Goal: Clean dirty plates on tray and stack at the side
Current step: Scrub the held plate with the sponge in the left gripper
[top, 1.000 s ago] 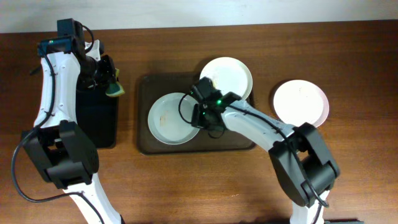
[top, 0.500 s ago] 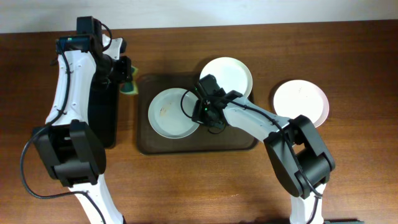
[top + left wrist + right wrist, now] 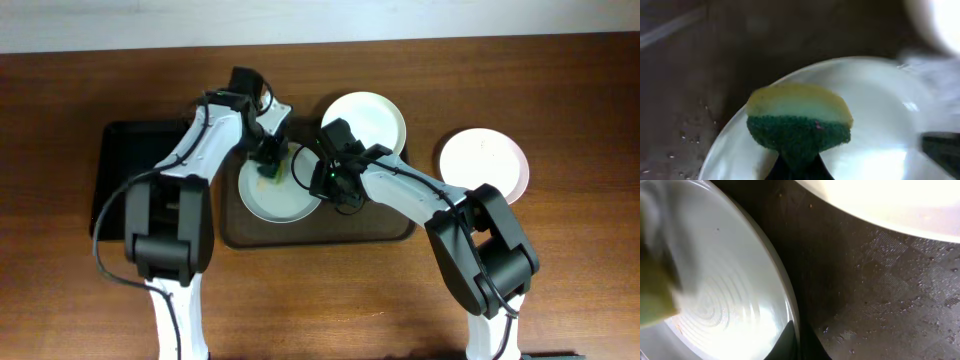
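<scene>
Both grippers meet at one plate (image 3: 262,200) on the tray (image 3: 300,236): left gripper (image 3: 270,162) clamps a sponge (image 3: 799,122), right gripper (image 3: 322,185) pinches the rim

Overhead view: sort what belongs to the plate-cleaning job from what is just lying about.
In the job:
brown tray; front-left plate on it, rim between the right fingers; back-right plate; third plate on the table beside the tray; sponge in the left fingers.

Just lying about:
black tray, far left.
</scene>
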Action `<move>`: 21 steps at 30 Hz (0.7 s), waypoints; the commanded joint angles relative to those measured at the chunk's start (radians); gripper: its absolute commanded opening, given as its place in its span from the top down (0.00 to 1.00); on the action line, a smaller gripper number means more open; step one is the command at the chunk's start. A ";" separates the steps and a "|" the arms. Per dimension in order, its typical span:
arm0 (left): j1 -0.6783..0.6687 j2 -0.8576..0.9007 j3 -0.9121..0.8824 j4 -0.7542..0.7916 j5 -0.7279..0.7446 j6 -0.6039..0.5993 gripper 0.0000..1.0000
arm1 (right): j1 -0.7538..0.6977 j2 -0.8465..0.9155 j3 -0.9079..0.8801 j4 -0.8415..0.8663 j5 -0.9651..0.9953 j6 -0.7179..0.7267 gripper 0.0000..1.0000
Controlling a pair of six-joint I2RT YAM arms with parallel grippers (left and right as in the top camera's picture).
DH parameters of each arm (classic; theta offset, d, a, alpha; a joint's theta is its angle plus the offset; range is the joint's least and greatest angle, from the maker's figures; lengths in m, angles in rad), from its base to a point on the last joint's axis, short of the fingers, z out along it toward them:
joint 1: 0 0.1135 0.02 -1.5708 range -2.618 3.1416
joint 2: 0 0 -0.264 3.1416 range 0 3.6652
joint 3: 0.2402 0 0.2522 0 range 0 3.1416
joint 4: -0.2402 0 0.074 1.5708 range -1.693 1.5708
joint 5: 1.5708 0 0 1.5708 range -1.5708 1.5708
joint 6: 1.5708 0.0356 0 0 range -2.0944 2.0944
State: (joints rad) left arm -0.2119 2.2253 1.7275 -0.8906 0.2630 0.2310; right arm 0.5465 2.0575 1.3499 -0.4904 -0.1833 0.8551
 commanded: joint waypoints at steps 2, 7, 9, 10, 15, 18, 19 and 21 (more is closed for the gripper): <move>0.021 0.051 -0.011 -0.093 -0.108 -0.048 0.99 | -0.004 0.029 -0.005 -0.014 -0.001 -0.013 0.96; 0.021 0.052 -0.012 -0.369 -0.097 -0.050 0.99 | -0.004 0.029 -0.005 -0.014 -0.001 -0.012 0.96; 0.020 0.052 -0.012 -0.356 -0.056 -0.050 0.99 | -0.004 0.029 -0.005 -0.013 -0.001 -0.012 0.96; 0.020 0.052 -0.012 -0.313 -0.038 -0.050 1.00 | -0.004 0.029 -0.005 -0.010 -0.001 -0.012 0.96; 0.016 0.053 -0.127 0.050 -0.042 -0.051 0.99 | -0.004 0.029 -0.005 -0.009 -0.001 -0.012 0.96; 0.016 0.053 -0.156 0.134 -0.076 -0.064 0.99 | -0.004 0.029 -0.005 -0.009 -0.001 -0.012 0.96; 0.016 0.052 -0.154 0.148 -0.108 -0.092 1.00 | -0.004 0.029 -0.005 -0.009 -0.001 -0.012 0.96; 0.016 0.052 -0.150 0.193 -0.157 -0.148 1.00 | -0.004 0.029 -0.005 -0.009 -0.001 -0.012 0.96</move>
State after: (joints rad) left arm -0.1944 2.2063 1.6188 -0.7490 0.2420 0.1570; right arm 0.5400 2.0594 1.3499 -0.4919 -0.1928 0.8608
